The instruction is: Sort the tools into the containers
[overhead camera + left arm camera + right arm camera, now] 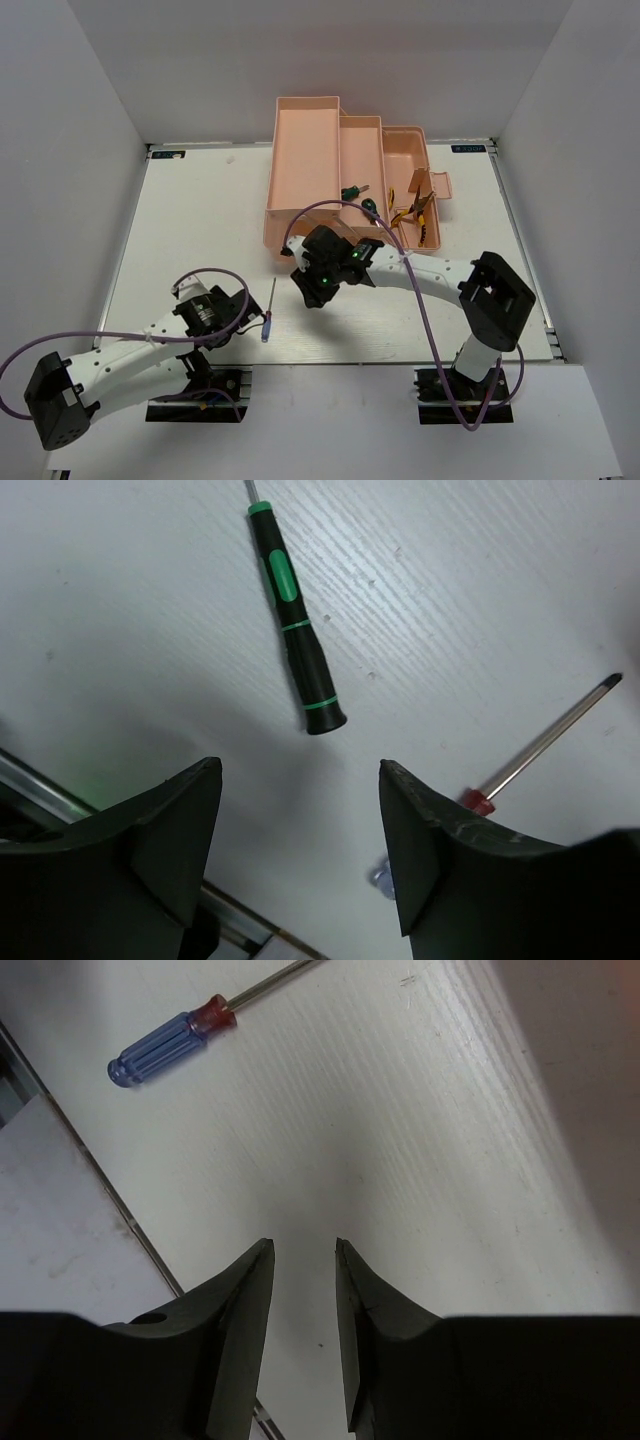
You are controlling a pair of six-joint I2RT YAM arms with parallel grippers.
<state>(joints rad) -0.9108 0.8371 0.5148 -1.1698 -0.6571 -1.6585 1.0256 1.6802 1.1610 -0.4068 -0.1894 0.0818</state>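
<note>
In the toolbox (pixel 305 160) — green screwdrivers (pixel 352 191) mid-tray, pliers (pixel 415 210) rightmost tray

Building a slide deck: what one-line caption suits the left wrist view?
Open left gripper above the table; black-and-green screwdriver ahead, red-collared screwdriver to its right.

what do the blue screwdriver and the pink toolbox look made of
Blue screwdriver: handle looks like translucent glossy plastic, ribbed and see-through; shaft shiny, probably metal. Toolbox: likely plastic, smooth salmon-pink moulded walls of even colour.
</note>
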